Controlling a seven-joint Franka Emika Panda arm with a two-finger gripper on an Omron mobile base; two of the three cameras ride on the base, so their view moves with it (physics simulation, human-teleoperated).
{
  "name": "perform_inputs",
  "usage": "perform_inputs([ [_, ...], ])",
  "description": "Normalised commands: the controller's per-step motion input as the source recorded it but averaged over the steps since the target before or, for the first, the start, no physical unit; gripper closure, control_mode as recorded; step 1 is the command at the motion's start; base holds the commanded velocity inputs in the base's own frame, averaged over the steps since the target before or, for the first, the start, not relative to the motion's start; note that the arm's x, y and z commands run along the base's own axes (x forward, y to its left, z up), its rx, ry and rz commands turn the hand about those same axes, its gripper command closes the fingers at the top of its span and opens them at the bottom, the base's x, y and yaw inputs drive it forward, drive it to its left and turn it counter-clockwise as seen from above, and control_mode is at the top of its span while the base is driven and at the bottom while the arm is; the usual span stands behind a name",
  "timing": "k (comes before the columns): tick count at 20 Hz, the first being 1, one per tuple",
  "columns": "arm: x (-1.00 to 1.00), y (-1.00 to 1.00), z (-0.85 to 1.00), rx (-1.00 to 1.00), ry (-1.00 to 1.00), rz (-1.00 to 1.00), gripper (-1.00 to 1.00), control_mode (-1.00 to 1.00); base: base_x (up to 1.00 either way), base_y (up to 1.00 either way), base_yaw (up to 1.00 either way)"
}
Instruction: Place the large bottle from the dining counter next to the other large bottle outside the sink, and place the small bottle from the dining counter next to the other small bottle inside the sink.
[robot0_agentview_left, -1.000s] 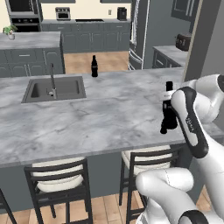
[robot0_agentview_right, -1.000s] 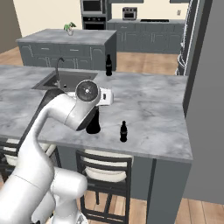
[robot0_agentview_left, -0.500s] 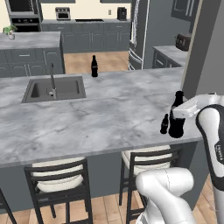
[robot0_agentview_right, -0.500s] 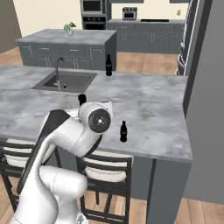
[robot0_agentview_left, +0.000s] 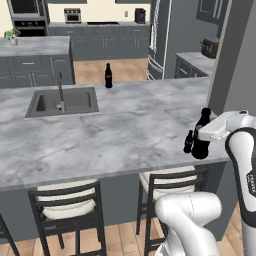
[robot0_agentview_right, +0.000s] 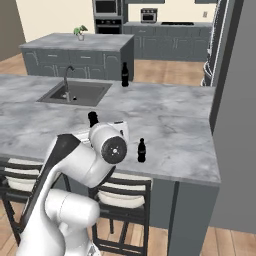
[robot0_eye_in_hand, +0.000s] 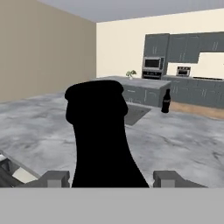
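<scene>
large bottle (robot0_agentview_left: 201, 135): held tilted at counter (robot0_agentview_left: 110, 135), near its front right edge; neck sits between the fingertips (robot0_eye_in_hand: 52, 178) in hand view
claw (robot0_eye_in_hand: 109, 179): one jaw either side of large bottle, closed on it
small bottle (robot0_agentview_left: 188, 142): just beside large bottle, at its 9 o'clock
sink (robot0_agentview_left: 62, 101): far left, at 10 o'clock
other bottle (robot0_agentview_left: 108, 76): beyond sink, 1 o'clock of it

Large bottle (robot0_agentview_right: 93, 119) (lower body) hidden behind arm.
</scene>
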Motion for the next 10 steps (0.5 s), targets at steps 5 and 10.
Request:
perform_inputs([
  [5, 0.00, 0.00, 0.00, 0.00, 0.00, 0.00, 1.00, 1.00, -0.18, 0.55, 0.05],
  [10, 0.00, 0.00, 0.00, 0.00, 0.00, 0.00, 1.00, 1.00, -0.22, 0.78, 0.05],
])
